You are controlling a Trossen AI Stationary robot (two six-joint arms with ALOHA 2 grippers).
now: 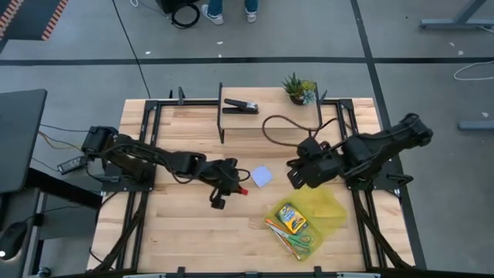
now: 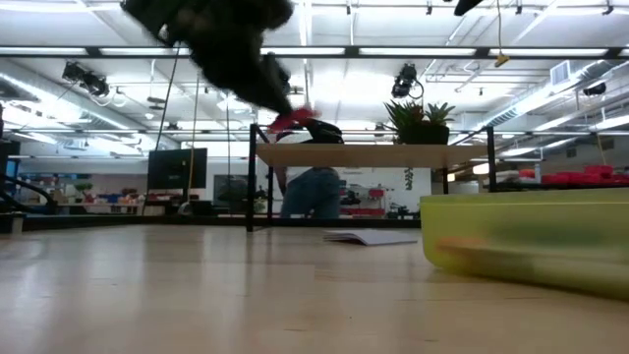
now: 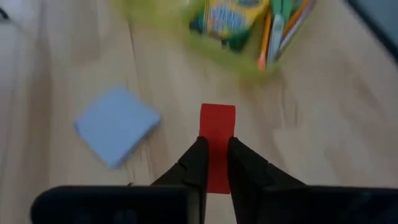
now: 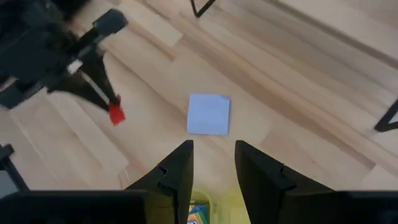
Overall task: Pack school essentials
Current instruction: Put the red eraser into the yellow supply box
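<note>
Where ceiling lights glare, wooden table [image 1: 193, 224] bears notepad [image 1: 262, 176]

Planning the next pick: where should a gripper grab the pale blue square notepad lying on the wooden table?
The pale blue square notepad lies flat on the wooden table, apart from the yellow-green translucent bin. Probably best to come straight down from above and pinch two opposite edges, with the fingers turned to match its rotated sides.
</note>
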